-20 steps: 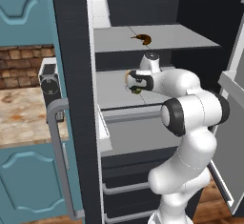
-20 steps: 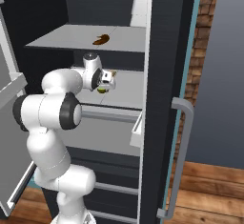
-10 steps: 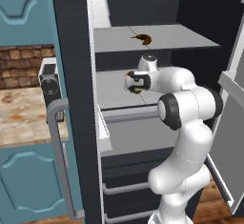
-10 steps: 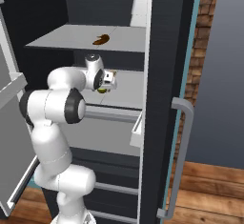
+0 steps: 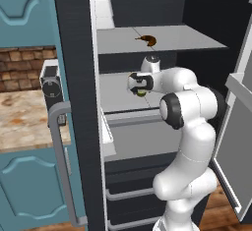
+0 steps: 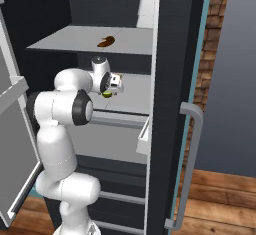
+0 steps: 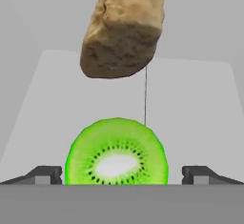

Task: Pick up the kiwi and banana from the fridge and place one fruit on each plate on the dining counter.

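The kiwi [image 7: 116, 154], a bright green slice face, lies on the middle grey shelf of the fridge [image 5: 74, 53]. My gripper [image 7: 122, 173] is open, with one fingertip on each side of the kiwi and a gap to each. From the base views the gripper [image 5: 138, 88] [image 6: 111, 87] reaches in over the kiwi [image 5: 141, 93] [image 6: 107, 94]. The dark brown banana [image 5: 146, 40] [image 6: 105, 41] lies alone on the shelf above. The plates and the dining counter are out of view.
A tan lumpy item [image 7: 123, 27] lies on the same shelf just beyond the kiwi. The open fridge door with its grey bar handle [image 5: 59, 151] [image 6: 190, 164] stands beside the arm. A white bin [image 6: 146, 11] sits at the top.
The arm's elbow has swung in closer to the shelves. The hand has stayed at the kiwi and the jaws are as wide as before.
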Controlling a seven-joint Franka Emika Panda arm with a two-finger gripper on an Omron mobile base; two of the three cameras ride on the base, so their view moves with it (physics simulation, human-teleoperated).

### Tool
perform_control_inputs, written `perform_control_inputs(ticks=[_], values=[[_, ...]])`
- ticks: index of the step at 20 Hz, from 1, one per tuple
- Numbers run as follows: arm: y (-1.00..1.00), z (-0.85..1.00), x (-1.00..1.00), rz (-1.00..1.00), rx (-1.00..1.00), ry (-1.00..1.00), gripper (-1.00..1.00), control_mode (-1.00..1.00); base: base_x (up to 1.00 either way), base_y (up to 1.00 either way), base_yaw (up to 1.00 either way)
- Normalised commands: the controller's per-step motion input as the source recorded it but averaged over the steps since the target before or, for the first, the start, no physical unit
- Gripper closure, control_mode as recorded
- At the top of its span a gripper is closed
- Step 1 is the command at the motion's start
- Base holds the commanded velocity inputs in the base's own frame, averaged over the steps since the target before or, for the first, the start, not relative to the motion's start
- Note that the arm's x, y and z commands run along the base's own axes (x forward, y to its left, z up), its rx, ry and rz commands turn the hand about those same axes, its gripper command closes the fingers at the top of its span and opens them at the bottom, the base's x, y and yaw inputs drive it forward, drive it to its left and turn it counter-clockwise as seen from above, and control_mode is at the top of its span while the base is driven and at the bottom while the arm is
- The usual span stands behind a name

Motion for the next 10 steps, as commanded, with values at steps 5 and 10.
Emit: perform_control_inputs(ticks=[5,10], values=[[0.03,-0.16,0.06,0.0,0.0,0.01,-1.0,-1.0,0.0,0.0,0.0],[0.06,-0.21,0.01,0.0,0.0,0.01,-1.0,-1.0,0.0,0.0,0.0]])
